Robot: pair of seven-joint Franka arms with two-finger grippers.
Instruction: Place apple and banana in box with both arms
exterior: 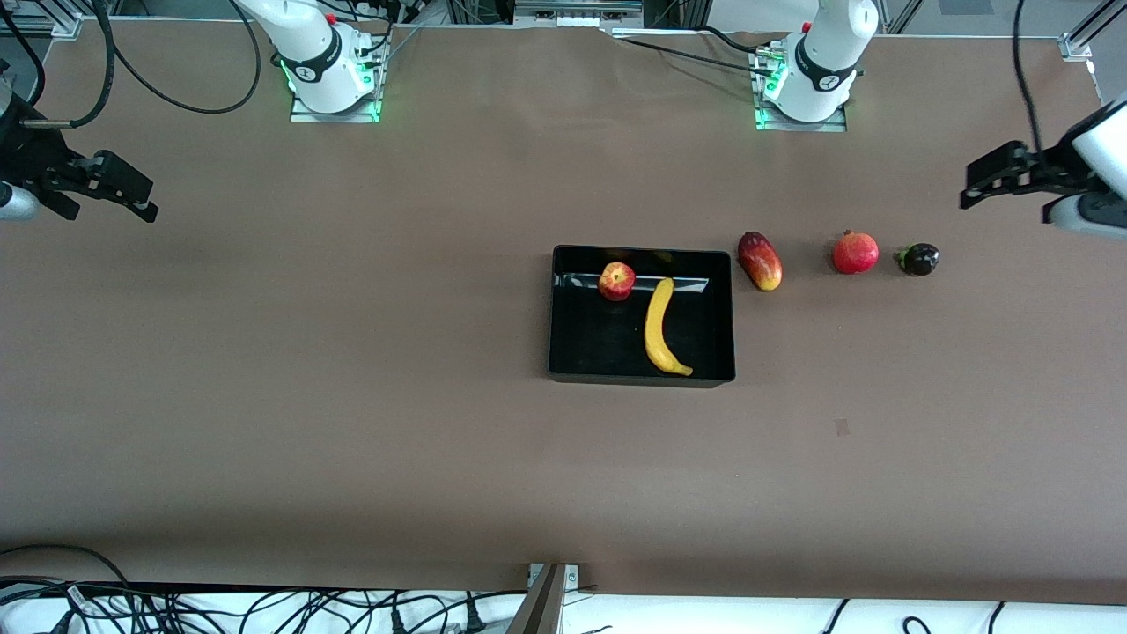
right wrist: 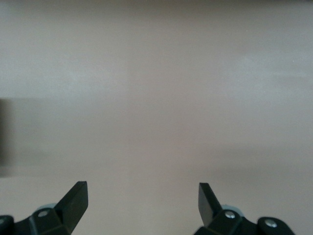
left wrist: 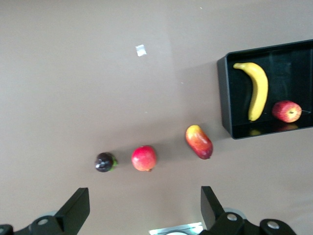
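Note:
The black box stands on the table's middle. The red-and-yellow apple lies in it by the wall toward the bases. The yellow banana lies in it beside the apple, reaching to the nearer wall. In the left wrist view the box, banana and apple also show. My left gripper is open and empty, up in the air over the table's left-arm end; its fingers frame bare table. My right gripper is open and empty, up over the right-arm end, with only table below.
Three other fruits lie in a row beside the box toward the left arm's end: an oval dark-red-and-yellow fruit, a red pomegranate and a small dark purple fruit. A small pale mark is on the table nearer the camera.

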